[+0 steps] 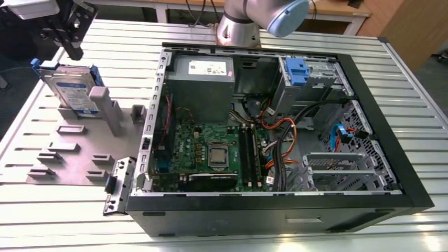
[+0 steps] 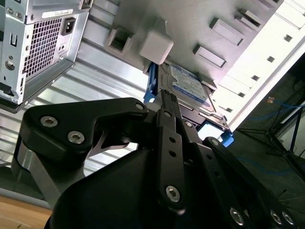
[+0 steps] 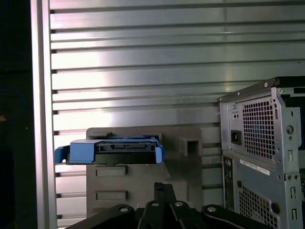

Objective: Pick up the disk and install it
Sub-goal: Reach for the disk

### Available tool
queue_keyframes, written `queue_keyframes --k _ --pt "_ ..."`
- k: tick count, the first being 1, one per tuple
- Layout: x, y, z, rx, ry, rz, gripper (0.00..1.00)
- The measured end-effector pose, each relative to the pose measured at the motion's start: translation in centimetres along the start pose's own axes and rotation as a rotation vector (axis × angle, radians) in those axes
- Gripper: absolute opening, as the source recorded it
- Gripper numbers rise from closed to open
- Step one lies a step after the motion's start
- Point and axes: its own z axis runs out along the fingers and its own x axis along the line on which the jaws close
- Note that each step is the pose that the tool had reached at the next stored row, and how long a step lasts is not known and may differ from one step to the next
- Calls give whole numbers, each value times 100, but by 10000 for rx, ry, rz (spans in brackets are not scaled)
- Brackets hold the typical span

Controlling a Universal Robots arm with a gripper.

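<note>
gripper (image 1: 73, 51) hangs at the exterior view's upper left, pointing down. it sits just above the disk (image 1: 70, 90) and clear of it. in the first wrist view the two fingers (image 3: 159, 193) seem pressed together tip to tip with nothing between them; the tips are narrow there, so this finding is given with reserve. the second wrist view shows the gripper (image 2: 164, 95) side-on, aimed at the disk (image 2: 190, 86), with a gap between the two.

arm (image 1: 240, 29): one. its column rises at the top of the exterior view, behind the computer case (image 1: 280, 215), and the gripper hangs well to the exterior view's left of it.

disk: one. it stands on edge in the grey fixture plate (image 1: 84, 152), outside the case, with the blue frame around its edges and the white-and-blue label showing. in the first wrist view the disk (image 3: 125, 149) is seen edge-on, with blue at both ends.

fixture plate: one. it lies flat on the slatted metal table (image 1: 70, 231), just beside the case, and carries several raised blocks.

computer case: one, on its side, open face up, with board and cables exposed.

power supply (image 1: 203, 84): one grey box, against the case's far wall.

second blue carrier (image 1: 297, 71): one, seated in the drive bay at the case's far corner, toward the exterior view's right.
</note>
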Motion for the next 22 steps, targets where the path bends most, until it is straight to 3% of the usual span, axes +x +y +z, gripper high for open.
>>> queue_keyframes --k 6,15,22 --pt "1 -1 25 -8 -1 1 11" --pt "23 -4 120 -27 2 2 11" --pt "102 63 151 -28 2 1 11"
